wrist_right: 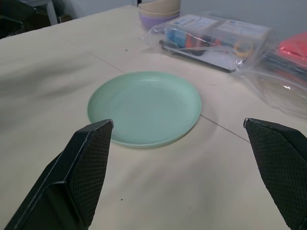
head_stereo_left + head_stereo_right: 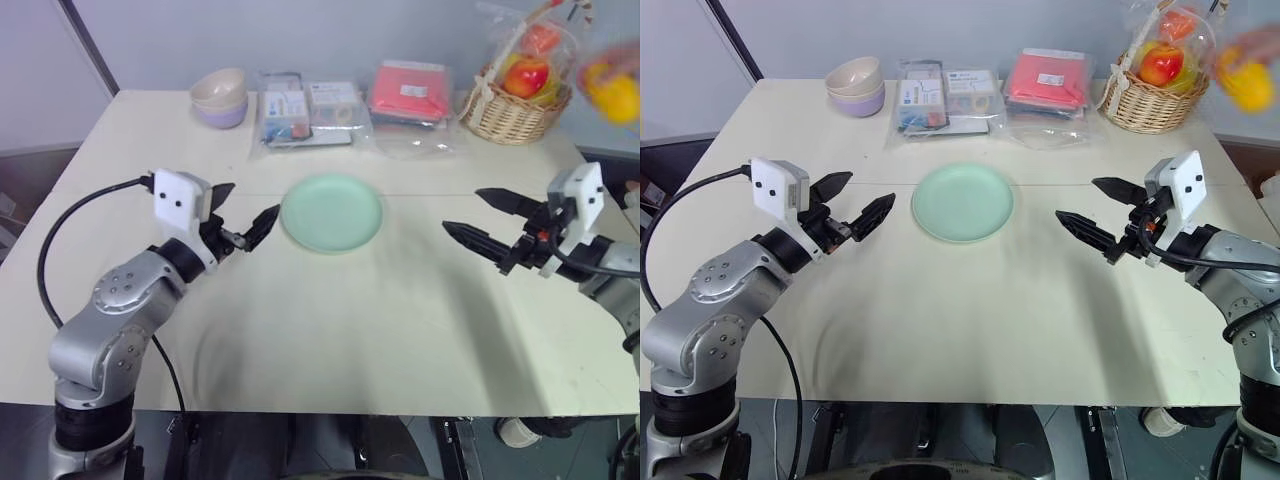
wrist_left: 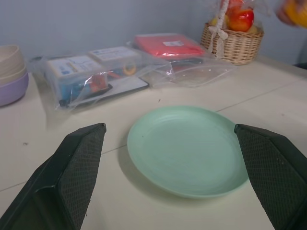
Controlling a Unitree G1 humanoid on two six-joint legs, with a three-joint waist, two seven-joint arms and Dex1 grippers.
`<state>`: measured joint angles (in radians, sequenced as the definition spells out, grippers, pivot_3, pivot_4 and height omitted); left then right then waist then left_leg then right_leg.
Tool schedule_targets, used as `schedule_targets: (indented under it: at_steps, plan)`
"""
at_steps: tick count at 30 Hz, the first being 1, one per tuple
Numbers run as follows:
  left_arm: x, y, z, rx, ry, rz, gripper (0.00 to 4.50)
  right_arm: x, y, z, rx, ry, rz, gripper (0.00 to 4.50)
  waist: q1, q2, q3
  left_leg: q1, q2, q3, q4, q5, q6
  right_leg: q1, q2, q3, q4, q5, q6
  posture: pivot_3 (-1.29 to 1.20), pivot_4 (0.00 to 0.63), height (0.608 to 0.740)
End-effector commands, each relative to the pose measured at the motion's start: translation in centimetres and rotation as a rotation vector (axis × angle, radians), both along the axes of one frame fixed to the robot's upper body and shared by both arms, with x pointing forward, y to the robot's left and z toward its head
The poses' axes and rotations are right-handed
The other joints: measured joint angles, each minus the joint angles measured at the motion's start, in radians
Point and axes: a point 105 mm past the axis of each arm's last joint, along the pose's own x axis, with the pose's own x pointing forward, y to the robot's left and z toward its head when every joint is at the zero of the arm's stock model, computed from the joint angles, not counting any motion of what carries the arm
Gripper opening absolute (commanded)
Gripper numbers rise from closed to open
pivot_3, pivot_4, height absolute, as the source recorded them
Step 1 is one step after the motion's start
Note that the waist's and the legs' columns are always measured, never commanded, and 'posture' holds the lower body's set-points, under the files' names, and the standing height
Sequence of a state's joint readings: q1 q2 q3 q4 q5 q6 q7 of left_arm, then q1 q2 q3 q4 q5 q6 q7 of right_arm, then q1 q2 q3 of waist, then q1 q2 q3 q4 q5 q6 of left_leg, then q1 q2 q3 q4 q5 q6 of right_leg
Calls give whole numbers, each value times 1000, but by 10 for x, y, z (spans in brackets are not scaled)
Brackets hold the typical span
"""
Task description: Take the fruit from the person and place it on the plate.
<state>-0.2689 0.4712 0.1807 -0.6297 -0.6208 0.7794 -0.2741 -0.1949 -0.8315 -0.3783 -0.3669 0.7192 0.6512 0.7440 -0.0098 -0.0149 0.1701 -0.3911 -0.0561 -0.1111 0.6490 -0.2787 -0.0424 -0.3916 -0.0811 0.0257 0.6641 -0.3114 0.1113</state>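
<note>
flanking the bare plate (image 2: pixel 331 212), left gripper (image 2: pixel 240 217) and right gripper (image 2: pixel 480 217) both spread wide

The plate (image 2: pixel 962 203) lies on the table (image 2: pixel 970 330), at its middle. The left gripper (image 2: pixel 854 203) hovers just left of the plate, the right gripper (image 2: pixel 1102 212) further off to its right, both pointing inward. Along the far edge, left to right: stacked bowls (image 2: pixel 857 87), two plastic-wrapped packets (image 2: pixel 945 98) (image 2: pixel 1048 85), a wicker basket (image 2: pixel 1150 100). The fruit (image 2: pixel 1249 88), in the person's hand (image 2: pixel 1260 45), is off the far right corner, right of the basket.
</note>
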Motion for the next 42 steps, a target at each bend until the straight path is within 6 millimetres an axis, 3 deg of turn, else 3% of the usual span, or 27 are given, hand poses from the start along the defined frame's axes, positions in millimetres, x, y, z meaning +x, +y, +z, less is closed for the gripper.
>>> schedule_targets:
  at_steps: [1,11,15,20,25,32,42]
  plan:
    - [-1,1,9,2,-45,8,4486,-1,0,13,-3,-57,3,4500,0,0,0,0,0,0,0,0,0,0,0,0,0,0,0,0,150,740]
    - [3,1,13,-15,-57,8,4486,4,6,22,24,-91,-3,4500,-1,0,0,0,0,0,0,0,0,0,0,0,0,0,0,0,150,740]
    - [3,0,13,-20,-56,6,4486,8,19,29,75,-94,1,4500,-1,0,0,0,0,0,0,0,0,0,0,0,0,0,0,0,150,740]
    - [5,-5,13,-21,-62,-6,4486,35,45,40,166,-79,-79,4500,-3,0,0,0,0,0,0,1,-1,-1,0,0,1,0,0,0,150,740]
    - [7,-7,15,-31,-72,-5,4486,53,72,39,137,-66,-77,4500,-1,0,0,-2,-1,0,-1,3,-5,-2,-1,0,0,0,0,0,150,740]
    - [0,-16,25,-73,-96,-75,4486,83,75,45,88,-103,-146,4500,-3,0,0,-1,-1,0,0,3,-5,-2,0,0,0,0,0,0,150,740]
    - [-5,-18,26,-76,-97,-87,4486,103,85,55,99,-130,-140,4500,-6,0,0,-2,0,0,-1,3,-5,-4,0,0,0,0,0,0,150,740]
